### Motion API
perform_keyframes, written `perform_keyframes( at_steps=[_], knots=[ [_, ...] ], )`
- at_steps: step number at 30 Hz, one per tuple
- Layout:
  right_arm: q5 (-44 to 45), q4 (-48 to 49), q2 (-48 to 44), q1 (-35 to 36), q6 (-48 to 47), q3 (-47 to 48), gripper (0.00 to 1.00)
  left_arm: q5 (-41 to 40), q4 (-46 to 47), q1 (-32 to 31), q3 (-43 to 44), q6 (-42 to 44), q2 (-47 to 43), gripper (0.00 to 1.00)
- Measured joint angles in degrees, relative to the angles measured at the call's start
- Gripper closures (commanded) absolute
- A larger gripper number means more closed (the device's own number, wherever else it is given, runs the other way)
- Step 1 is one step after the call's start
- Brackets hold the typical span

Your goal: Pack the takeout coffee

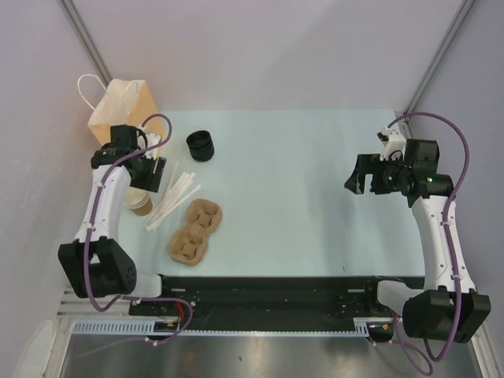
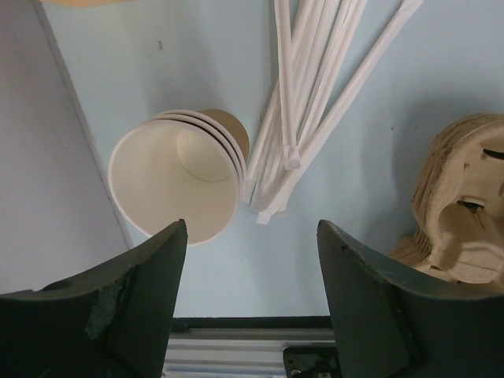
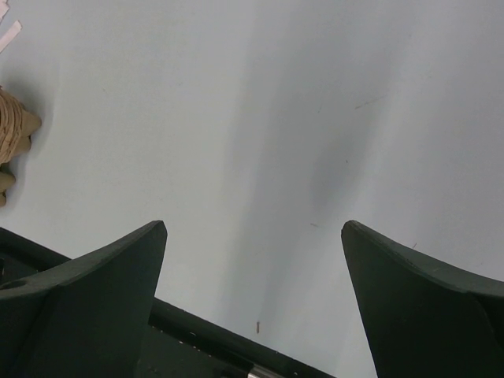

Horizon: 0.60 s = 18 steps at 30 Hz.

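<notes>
Table (image 1: 299, 197): pale blue, and bare under the right arm. Paper bag (image 1: 122, 102) stands at the far left corner, mouth up, with one white handle loop showing.

Left hand (image 2: 252, 228): released, fingers spread, nothing between them. It hovers above the nested cups (image 2: 177, 185). Right hand (image 3: 253, 228): also released and empty, over bare table well apart from everything else.

Carrier stack (image 1: 193, 230), moulded pulp, lies near the front left. Wrapped straws (image 1: 173, 201) are fanned between the carriers and the cups, their near ends just beside the cup rim. Black lids (image 1: 201, 146) sit stacked behind them, apart.

Takeout coffee: no lidded brown cup shows in any view. The cups under the left hand are lidless, three nested, with white insides and no liquid visible. I cannot tell whether the coffee is hidden or not on the table.

Judgement: the step in hand looks like an approach to the cup stack.
- Centre the fingers across the rim before descending.
- Keep the right-side finger clear of the straw ends.
- Squeeze lightly, since paper walls dent.

Hidden or unclear:
- The left forearm covers most of the cups in the top view.
- The bag's interior is not visible.
- The left wrist view crops the carrier stack.
</notes>
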Motion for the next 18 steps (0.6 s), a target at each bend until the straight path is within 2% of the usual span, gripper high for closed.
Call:
perform_keyframes(
  at_steps=[3,7,11,18],
  knots=[
    [0.0,-0.1,0.9,0.0,0.0,0.0,0.0,1.0,0.4,0.9,-1.2,0.5,2.0,0.37],
    [-0.3,-0.6,1.6,0.0,-0.4,0.0,0.0,1.9,1.1,1.8,-2.9,1.3,3.5,0.54],
    [-1.2,-1.0,1.6,-0.1,-0.9,0.0,0.0,1.9,2.0,2.6,-3.3,1.9,4.7,0.61],
    [-2.9,-1.0,2.3,-0.9,-1.4,0.0,0.0,0.8,4.0,2.8,-3.7,2.3,6.3,0.68]
  ],
)
